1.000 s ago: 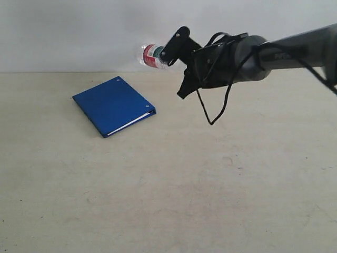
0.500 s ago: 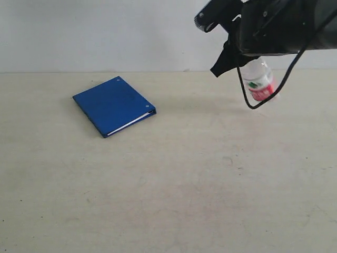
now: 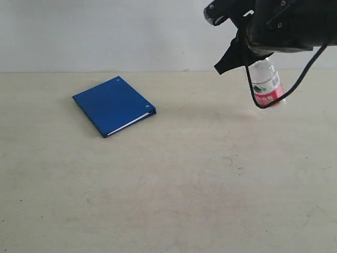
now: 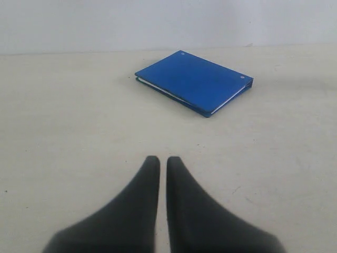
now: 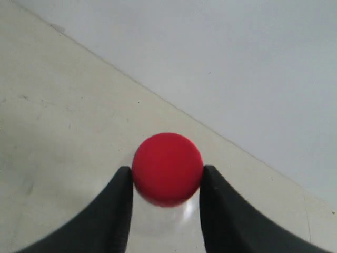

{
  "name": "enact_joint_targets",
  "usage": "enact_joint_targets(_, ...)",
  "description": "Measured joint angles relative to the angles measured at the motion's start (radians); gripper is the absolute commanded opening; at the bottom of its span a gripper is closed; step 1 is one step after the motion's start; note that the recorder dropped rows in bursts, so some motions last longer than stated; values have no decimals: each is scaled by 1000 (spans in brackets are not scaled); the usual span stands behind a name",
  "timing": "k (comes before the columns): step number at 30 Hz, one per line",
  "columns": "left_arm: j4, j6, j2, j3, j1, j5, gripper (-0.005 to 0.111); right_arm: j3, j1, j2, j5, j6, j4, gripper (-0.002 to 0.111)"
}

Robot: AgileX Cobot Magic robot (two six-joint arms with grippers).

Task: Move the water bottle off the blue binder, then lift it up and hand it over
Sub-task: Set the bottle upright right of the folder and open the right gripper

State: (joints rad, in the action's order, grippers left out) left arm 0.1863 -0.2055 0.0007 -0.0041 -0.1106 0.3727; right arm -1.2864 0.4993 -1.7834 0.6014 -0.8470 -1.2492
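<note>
The water bottle point(image 3: 266, 81) hangs upright at the right, clear with a red, white and green label, far from the blue binder point(image 3: 113, 105). My right gripper point(image 5: 166, 171) is shut on its red cap point(image 5: 167, 158), one finger on each side. The right arm point(image 3: 287, 23) covers the bottle's top in the exterior view. I cannot tell whether the bottle's base touches the table. The binder point(image 4: 194, 81) lies flat and bare at the left. My left gripper point(image 4: 158, 159) is shut on nothing, well above the table short of the binder; the exterior view does not show it.
A beige table point(image 3: 168, 184) runs to a pale wall point(image 3: 105, 31) at the back. A black cable point(image 3: 253, 92) loops down from the right arm beside the bottle.
The right arm swung the bottle from high at the back, near the binder, over to the right and turned it upright. In the last half second it shifted slightly right and down.
</note>
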Motion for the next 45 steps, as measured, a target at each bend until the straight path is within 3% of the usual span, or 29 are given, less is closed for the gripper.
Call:
enact_joint_targets(5, 0, 0, 0, 0, 0, 0, 4, 0, -52, 0, -88, -286, -180, 0)
enact_joint_targets(12, 0, 0, 0, 0, 0, 0, 4, 0, -230, 0, -357, -582, -314, 0)
enact_joint_targets(19, 0, 0, 0, 0, 0, 0, 4, 23, -354, 0, -593, -612, -332, 0)
enact_joint_targets(27, 0, 0, 0, 0, 0, 0, 4, 32, -386, 0, -632, -593, -339, 1)
enact_joint_targets(33, 0, 0, 0, 0, 0, 0, 4, 32, -387, 0, -675, -591, -351, 34)
enact_joint_targets(35, 0, 0, 0, 0, 0, 0, 4, 32, -387, 0, -684, -591, -353, 41)
enact_joint_targets(45, 0, 0, 0, 0, 0, 0, 4, 32, -387, 1, -688, -589, -354, 42)
